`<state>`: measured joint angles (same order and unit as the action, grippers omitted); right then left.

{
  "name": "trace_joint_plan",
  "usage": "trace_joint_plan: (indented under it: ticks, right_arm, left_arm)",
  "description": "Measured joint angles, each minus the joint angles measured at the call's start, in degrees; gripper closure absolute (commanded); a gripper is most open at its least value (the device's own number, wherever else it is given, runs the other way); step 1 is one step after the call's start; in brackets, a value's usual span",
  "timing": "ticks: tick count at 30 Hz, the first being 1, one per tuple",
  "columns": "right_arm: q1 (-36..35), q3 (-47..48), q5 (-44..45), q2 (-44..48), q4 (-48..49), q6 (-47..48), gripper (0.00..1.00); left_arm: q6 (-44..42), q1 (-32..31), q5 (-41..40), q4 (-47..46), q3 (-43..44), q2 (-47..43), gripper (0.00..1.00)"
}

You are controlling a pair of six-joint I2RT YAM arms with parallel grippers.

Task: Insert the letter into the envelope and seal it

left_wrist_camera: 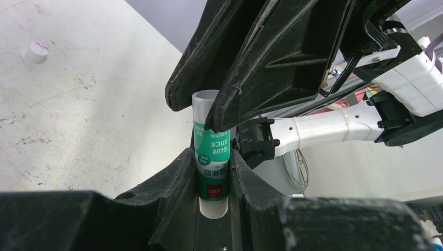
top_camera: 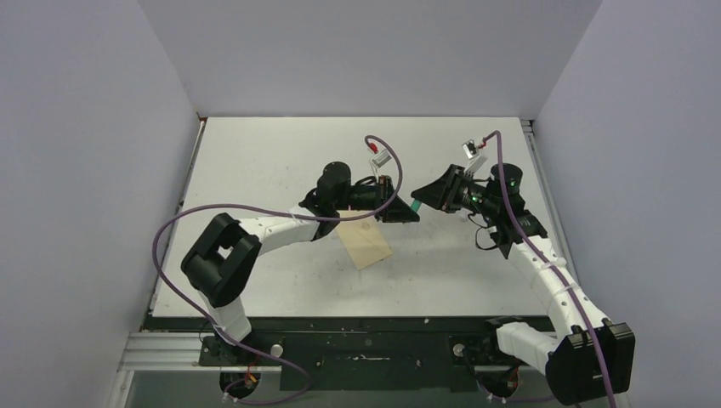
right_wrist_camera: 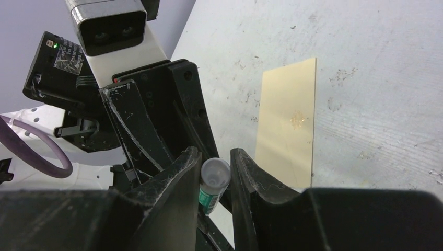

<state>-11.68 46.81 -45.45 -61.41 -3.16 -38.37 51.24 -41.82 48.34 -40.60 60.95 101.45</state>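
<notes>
Pinching one glue stick (left_wrist_camera: 211, 175), left hand (left_wrist_camera: 212, 157) and right hand (right_wrist_camera: 215, 163) meet above scuffed, grey-walled table (top_camera: 281, 161)

Soft, even overhead light keeps the white table (top_camera: 281, 161) bright in the top view, with only faint shadows under the arms near its middle. In the wrist views the table looks washed out and the glue stick (left_wrist_camera: 211, 178) is sharp. The black left end effector (left_wrist_camera: 211, 157) and right end effector (right_wrist_camera: 215, 154) show dark, blurring closest to the lens.
</notes>
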Motion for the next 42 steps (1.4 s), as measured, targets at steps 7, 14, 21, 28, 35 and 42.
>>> trace_joint_plan:
  ticks: [7, 14, 21, 28, 35, 42]
  right_arm:
    - [0.04, 1.81, -2.99, -1.49, 3.56, -0.04, 0.95]
    - [0.09, 3.19, -13.31, -2.73, 19.74, -4.72, 0.95]
    - [0.46, 10.62, -19.06, -5.01, 19.10, -3.72, 0.95]
    - [1.62, 11.72, -17.66, -5.25, 16.17, -3.78, 0.39]
    - [-1.73, 23.74, 5.90, -8.20, -6.60, 1.05, 0.22]
    - [-14.82, 26.10, 28.92, -10.51, -18.03, -2.75, 0.22]
  left_arm:
    - [1.49, 0.11, -1.90, 5.62, 1.88, -2.69, 1.00]
    - [17.03, 0.04, 1.49, -6.12, 3.34, -3.06, 1.00]
    - [15.50, 0.35, -0.46, -3.65, 4.35, -7.72, 1.00]
    - [12.83, 2.49, -1.70, -0.26, 2.93, -10.45, 1.00]
    - [-5.70, 5.05, -7.56, 18.99, 6.71, -14.01, 1.00]
    - [-24.57, 4.13, -17.99, 38.14, 12.92, -14.60, 1.00]
